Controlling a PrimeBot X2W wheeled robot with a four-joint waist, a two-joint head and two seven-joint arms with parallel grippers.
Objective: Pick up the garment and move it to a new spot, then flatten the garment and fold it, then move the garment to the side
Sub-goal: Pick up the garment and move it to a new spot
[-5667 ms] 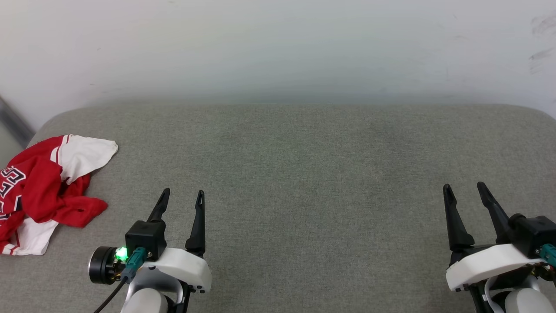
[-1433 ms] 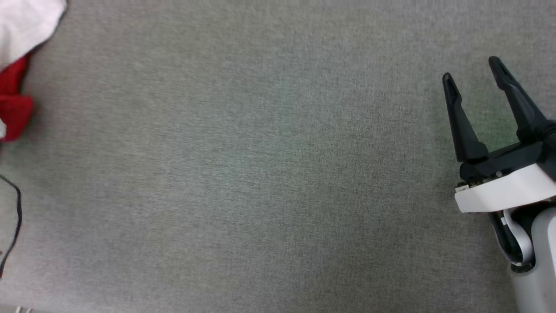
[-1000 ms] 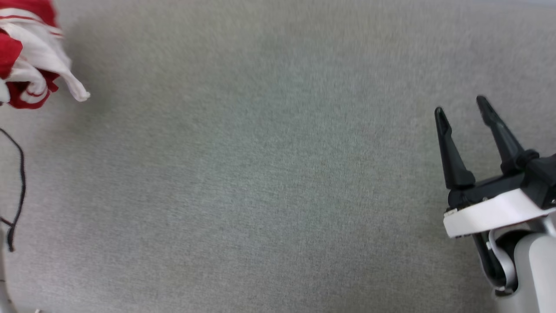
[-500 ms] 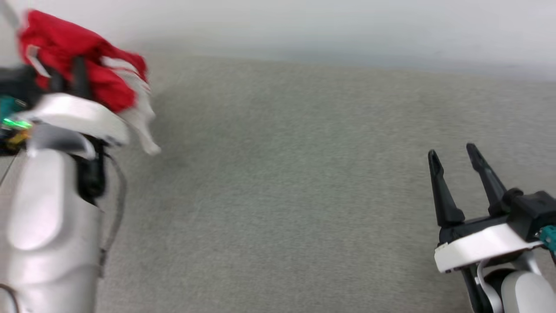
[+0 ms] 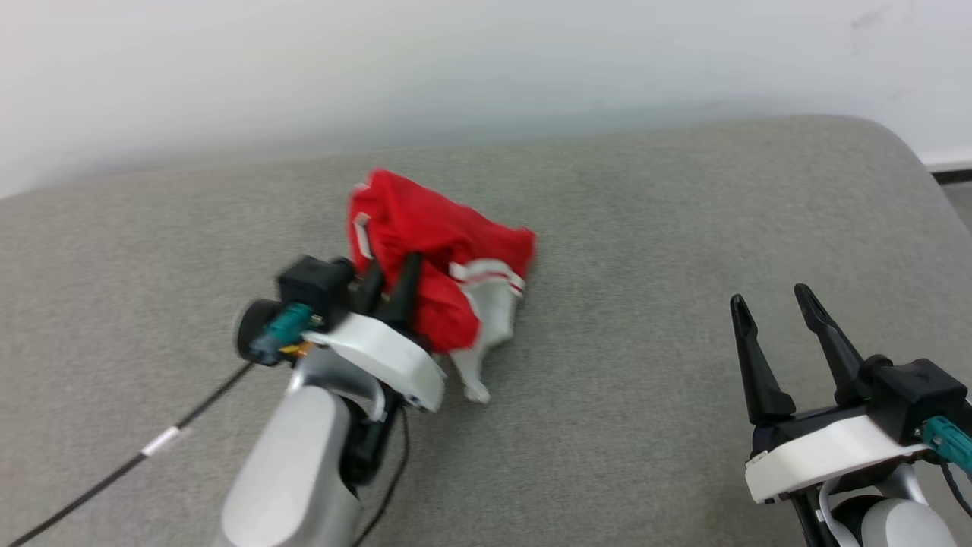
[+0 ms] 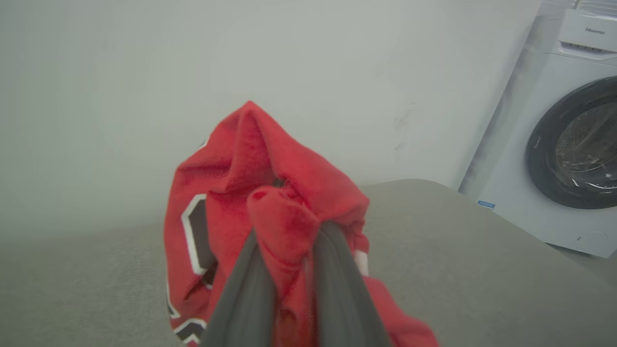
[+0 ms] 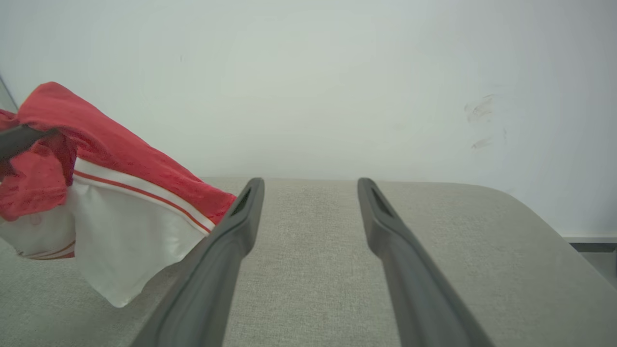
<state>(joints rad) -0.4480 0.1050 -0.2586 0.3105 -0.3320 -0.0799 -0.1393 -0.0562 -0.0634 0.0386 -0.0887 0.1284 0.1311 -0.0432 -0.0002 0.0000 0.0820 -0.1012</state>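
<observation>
Right gripper (image 5: 768,296) sits low at the right, over bare grey cushion (image 5: 645,228). Its two dark fingers are spread wide with nothing between them; the right wrist view shows the same gap (image 7: 311,183).

Left gripper (image 5: 393,266) is left of centre, its fingers pressed close and pinching a bunch of the garment (image 5: 433,235). In the left wrist view a red fold is squeezed between the two fingers (image 6: 288,231).

A black cable (image 5: 99,479) runs off the left wrist to the lower left. It carries a small white tag (image 5: 162,441); no writing is readable on it.

The garment is bunched up in the left grip, over the middle of the cushion and toward the back. It is red on top, and a white sleeve with a red stripe hangs down at the right (image 7: 120,144). Can't tell if the sleeve tip touches the cushion. Black white-outlined lettering (image 6: 197,231) shows on a fold, too crumpled to read.

Behind is a plain pale wall (image 5: 456,68).

Off the cushion's right end stands a white front-load washing machine (image 6: 525,120) with "Hisense" (image 6: 595,31) on its top panel. A small blue sticker (image 6: 486,204) near its base is unreadable.
</observation>
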